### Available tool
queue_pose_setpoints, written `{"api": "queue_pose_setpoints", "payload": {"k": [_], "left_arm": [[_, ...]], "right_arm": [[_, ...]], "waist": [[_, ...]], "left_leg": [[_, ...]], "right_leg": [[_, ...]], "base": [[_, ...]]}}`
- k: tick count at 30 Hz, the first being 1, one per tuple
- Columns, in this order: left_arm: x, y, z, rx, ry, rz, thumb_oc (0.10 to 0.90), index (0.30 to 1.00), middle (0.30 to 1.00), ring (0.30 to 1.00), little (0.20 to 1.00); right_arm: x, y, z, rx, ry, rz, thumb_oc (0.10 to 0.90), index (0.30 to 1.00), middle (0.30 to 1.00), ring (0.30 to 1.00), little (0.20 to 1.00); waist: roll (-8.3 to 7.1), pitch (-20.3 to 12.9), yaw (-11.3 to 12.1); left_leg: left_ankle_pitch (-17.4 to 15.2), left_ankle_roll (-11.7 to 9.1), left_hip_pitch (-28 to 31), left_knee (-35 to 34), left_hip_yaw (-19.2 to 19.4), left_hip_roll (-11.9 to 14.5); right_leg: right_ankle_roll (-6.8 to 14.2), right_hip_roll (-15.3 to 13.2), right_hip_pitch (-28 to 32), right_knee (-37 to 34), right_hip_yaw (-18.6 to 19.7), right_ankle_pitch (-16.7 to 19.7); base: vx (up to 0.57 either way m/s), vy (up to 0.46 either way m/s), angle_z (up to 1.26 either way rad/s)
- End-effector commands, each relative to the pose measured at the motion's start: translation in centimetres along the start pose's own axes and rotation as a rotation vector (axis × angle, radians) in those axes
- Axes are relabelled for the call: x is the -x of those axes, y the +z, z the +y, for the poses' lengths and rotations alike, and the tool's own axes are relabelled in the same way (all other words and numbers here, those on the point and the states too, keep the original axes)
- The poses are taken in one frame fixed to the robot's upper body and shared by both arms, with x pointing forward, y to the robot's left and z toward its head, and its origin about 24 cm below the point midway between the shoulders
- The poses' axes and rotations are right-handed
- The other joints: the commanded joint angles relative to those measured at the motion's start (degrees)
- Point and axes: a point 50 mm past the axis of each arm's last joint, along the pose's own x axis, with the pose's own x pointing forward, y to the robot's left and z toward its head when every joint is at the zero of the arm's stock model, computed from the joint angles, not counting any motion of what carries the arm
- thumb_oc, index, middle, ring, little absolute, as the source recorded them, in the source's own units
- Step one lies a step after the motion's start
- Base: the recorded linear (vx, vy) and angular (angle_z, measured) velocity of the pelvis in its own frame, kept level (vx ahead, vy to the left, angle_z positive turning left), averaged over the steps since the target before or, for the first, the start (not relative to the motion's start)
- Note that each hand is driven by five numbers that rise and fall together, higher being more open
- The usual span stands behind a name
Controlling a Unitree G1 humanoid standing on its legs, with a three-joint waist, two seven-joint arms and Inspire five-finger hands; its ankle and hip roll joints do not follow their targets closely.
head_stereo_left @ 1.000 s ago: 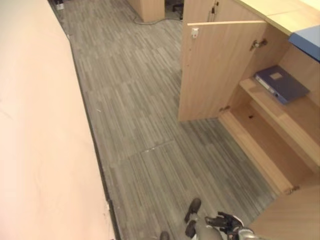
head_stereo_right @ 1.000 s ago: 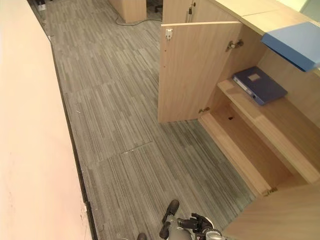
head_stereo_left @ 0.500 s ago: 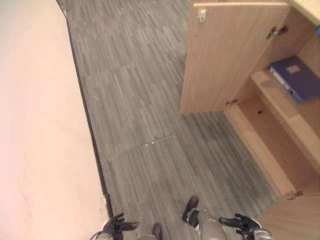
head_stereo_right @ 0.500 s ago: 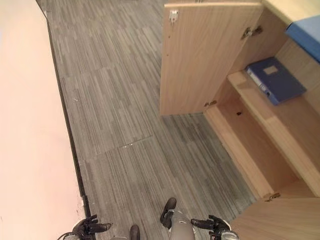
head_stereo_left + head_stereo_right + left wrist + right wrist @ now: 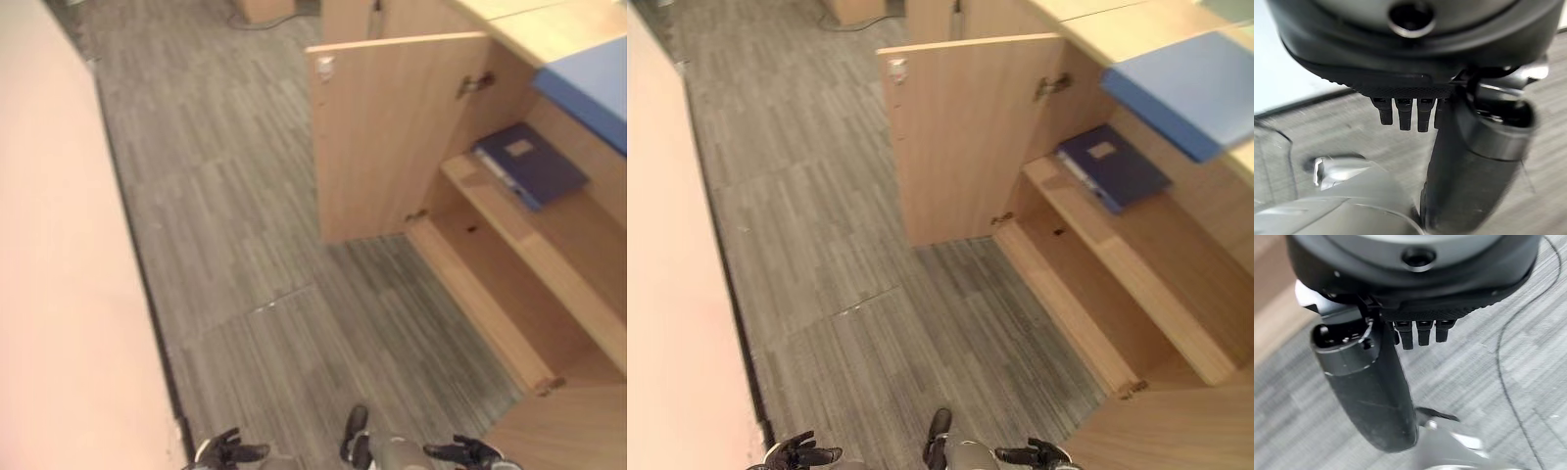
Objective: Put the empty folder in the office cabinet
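Note:
A dark blue folder [image 5: 529,164] lies flat on the middle shelf [image 5: 509,230] of the open wooden office cabinet. A light blue folder [image 5: 1185,93] rests on the cabinet's top, overhanging its front edge. My left hand [image 5: 227,452] and right hand [image 5: 465,453] hang low near the floor, the right one close to the cabinet. In the left wrist view the left hand [image 5: 1400,58] has straight fingers and holds nothing. The right wrist view shows the right hand [image 5: 1415,284] the same way, open over grey carpet.
The cabinet's door [image 5: 392,127] stands open, jutting out over the grey carpet floor [image 5: 225,225]. A pale wall [image 5: 59,294] runs along the left side. Below the shelf lies the cabinet's bottom board [image 5: 490,294]. More wooden furniture [image 5: 265,8] stands at the far end.
The camera has shifted, so more of the cabinet's top and the light blue folder shows. Both hands stay low and open. The dark blue folder lies still on its shelf.

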Motion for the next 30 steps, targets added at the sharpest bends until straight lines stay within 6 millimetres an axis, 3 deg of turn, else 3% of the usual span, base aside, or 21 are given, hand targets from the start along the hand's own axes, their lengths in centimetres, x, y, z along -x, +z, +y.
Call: {"api": "queue_pose_setpoints", "payload": {"k": [1, 2, 3, 4, 5, 7, 11, 13, 14, 17, 20, 21, 24, 26, 28, 30], "left_arm": [[0.3, -1.0, 1.3, -0.071, 0.046, 0.02, 0.8, 0.9, 0.9, 0.9, 0.9], [0.3, -1.0, 1.3, -0.072, 0.046, 0.02, 0.8, 0.9, 0.9, 0.9, 0.9], [0.4, -1.5, 1.5, -0.072, 0.053, 0.029, 0.8, 0.9, 0.9, 0.9, 0.9], [0.5, -1.9, 1.6, -0.068, 0.057, 0.041, 0.8, 0.9, 0.9, 0.9, 0.9], [0.5, -2.1, 1.5, -0.065, 0.059, 0.045, 0.8, 0.9, 0.9, 0.9, 0.9], [0.6, -2.6, 1.4, -0.052, 0.062, 0.059, 0.8, 0.9, 0.9, 0.9, 0.9], [0.8, -3.6, 1.2, -0.017, 0.07, 0.091, 0.8, 0.9, 0.9, 0.9, 0.9], [1.0, -4.4, 1.2, 0.008, 0.077, 0.115, 0.8, 0.9, 0.9, 0.9, 0.9], [1.3, -5.5, 1.1, 0.01, 0.076, 0.154, 0.8, 0.9, 0.9, 0.9, 0.9], [1.5, -6.1, 1.0, 0.0, 0.069, 0.176, 0.8, 0.9, 0.9, 0.9, 0.9], [1.7, -6.6, 1.4, -0.016, 0.07, 0.195, 0.8, 0.9, 0.9, 0.9, 0.9], [1.6, -6.2, 1.7, -0.032, 0.072, 0.181, 0.8, 0.9, 0.9, 0.9, 0.9], [1.4, -5.6, 2.0, -0.042, 0.079, 0.159, 0.8, 0.9, 0.9, 0.9, 0.9], [0.9, -3.5, 2.3, -0.062, 0.083, 0.087, 0.8, 0.9, 0.9, 0.9, 0.9], [0.6, -2.5, 2.3, -0.167, 0.07, 0.062, 0.8, 0.9, 0.9, 0.9, 0.9], [0.6, -2.4, 2.3, -0.2, 0.061, 0.065, 0.8, 0.9, 0.9, 0.9, 0.9]], "right_arm": [[0.3, -1.0, -2.1, -0.001, -0.057, 0.039, 0.8, 0.9, 0.9, 0.9, 0.9], [0.3, -1.0, -2.1, -0.001, -0.057, 0.039, 0.8, 0.9, 0.9, 0.9, 0.9], [0.4, -1.3, -2.2, 0.009, -0.055, 0.045, 0.8, 0.9, 0.9, 0.9, 0.9], [0.4, -1.7, -2.2, 0.021, -0.054, 0.054, 0.8, 0.9, 0.9, 0.9, 0.9], [0.5, -1.9, -2.3, 0.025, -0.056, 0.056, 0.8, 0.9, 0.9, 0.9, 0.9], [0.5, -2.3, -2.6, 0.019, -0.066, 0.065, 0.8, 0.9, 0.9, 0.9, 0.9], [0.7, -3.1, -2.8, 0.02, -0.074, 0.088, 0.8, 0.9, 0.9, 0.9, 0.9], [0.8, -3.5, -2.8, 0.032, -0.074, 0.102, 0.8, 0.9, 0.9, 0.9, 0.9], [0.8, -4.1, -2.7, 0.059, -0.064, 0.126, 0.8, 0.9, 0.9, 0.9, 0.9], [0.9, -4.5, -2.7, 0.047, -0.064, 0.139, 0.8, 0.9, 0.9, 0.9, 0.9], [1.1, -5.7, -2.3, 0.031, -0.051, 0.17, 0.8, 0.9, 0.9, 0.9, 0.9], [1.1, -6.1, -1.9, 0.043, -0.033, 0.186, 0.8, 0.9, 0.9, 0.9, 0.9], [1.0, -6.0, -1.5, 0.056, -0.019, 0.184, 0.8, 0.9, 0.9, 0.9, 0.9], [0.6, -4.2, -0.9, 0.068, -0.002, 0.123, 0.8, 0.9, 0.9, 0.9, 0.9], [0.3, -2.3, -0.8, 0.072, 0.001, 0.066, 0.8, 0.9, 0.9, 0.9, 0.9], [0.3, -1.7, -0.8, 0.083, -0.002, 0.048, 0.8, 0.9, 0.9, 0.9, 0.9]], "waist": [[-1.37, 2.0, 1.32], [-1.44, 2.06, 1.38], [-1.63, 1.74, 1.91], [-0.82, 1.38, 2.55], [-0.04, 1.1, 2.81], [0.58, 0.98, 3.08], [1.48, 0.32, 3.2], [2.13, -0.34, 3.84], [2.79, -2.12, 4.53], [2.88, -3.39, 4.63], [1.97, -4.31, 4.44], [1.08, -4.76, 4.27], [0.54, -5.05, 4.32], [0.32, -5.14, 4.38], [0.83, -5.31, 3.68], [1.09, -5.38, 3.43]], "left_leg": [[8.1, 3.42, -2.75, -14.28, 3.32, -0.38], [8.16, 3.44, -2.55, -14.46, 3.42, -0.44], [10.18, 2.15, -3.93, -23.92, 2.36, -0.62], [14.83, 0.88, -3.03, -36.75, 0.2, -0.48], [18.87, 0.48, -4.52, -41.06, -1.41, -0.19], [20.43, -0.48, -6.3, -47.85, -3.83, -0.36], [19.71, -1.52, -9.45, -47.92, -6.62, -0.47], [20.58, -2.0, -9.22, -47.92, -9.91, -0.83], [20.25, -2.08, -6.91, -47.92, -13.66, -0.99], [20.8, -2.25, -4.96, -47.92, -14.04, -1.23], [20.63, -1.51, -3.04, -47.32, -12.38, -1.98], [17.61, -0.28, -4.2, -42.76, -11.13, -3.84], [14.79, 0.79, -5.92, -38.11, -9.77, -5.62], [10.56, 2.52, -7.27, -33.11, -6.47, -7.44], [7.24, 4.04, -7.29, -29.96, -3.23, -8.45], [5.93, 4.74, -6.97, -28.99, -2.05, -9.0]], "right_leg": [[5.8, -5.82, 3.71, -0.98, 2.29, -1.79], [5.82, -5.88, 3.79, -1.0, 2.37, -1.79], [6.26, -6.31, 5.34, -1.85, 3.51, -2.21], [6.48, -5.93, 6.57, -1.16, 4.59, -3.36], [6.36, -5.36, 7.0, -1.11, 4.77, -3.08], [6.76, -5.11, 8.4, -0.13, 6.45, -4.08], [7.37, -4.81, 10.39, 0.45, 9.14, -5.08], [7.5, -4.34, 11.69, 0.34, 11.59, -5.83], [7.85, -3.5, 12.87, -0.31, 13.91, -6.42], [8.42, -3.84, 14.58, -1.78, 15.41, -6.23], [9.65, -5.56, 16.4, -3.71, 16.68, -5.5], [10.84, -7.28, 16.59, -5.23, 17.81, -4.19], [11.78, -8.79, 15.83, -5.55, 18.38, -3.14], [13.49, -11.66, 14.68, -4.94, 18.92, -1.39], [15.08, -14.53, 12.85, -2.08, 18.99, 1.55], [15.54, -15.91, 12.51, -0.66, 18.92, 3.38]], "base": [[0.12, -0.014, -0.24], [0.17, 0.037, -0.36], [0.18, 0.11, -0.43], [0.2, 0.158, -0.37], [0.19, 0.165, -0.31], [0.17, 0.124, -0.37], [0.17, 0.127, -0.54], [0.25, 0.18, -0.98], [0.38, 0.259, -0.95], [0.24, 0.164, -0.81], [0.33, 0.29, -0.42], [0.2, 0.243, -0.61], [0.16, 0.219, -0.4], [0.21, 0.36, -0.39], [0.2, 0.349, -0.51], [0.16, 0.265, -0.58]]}}
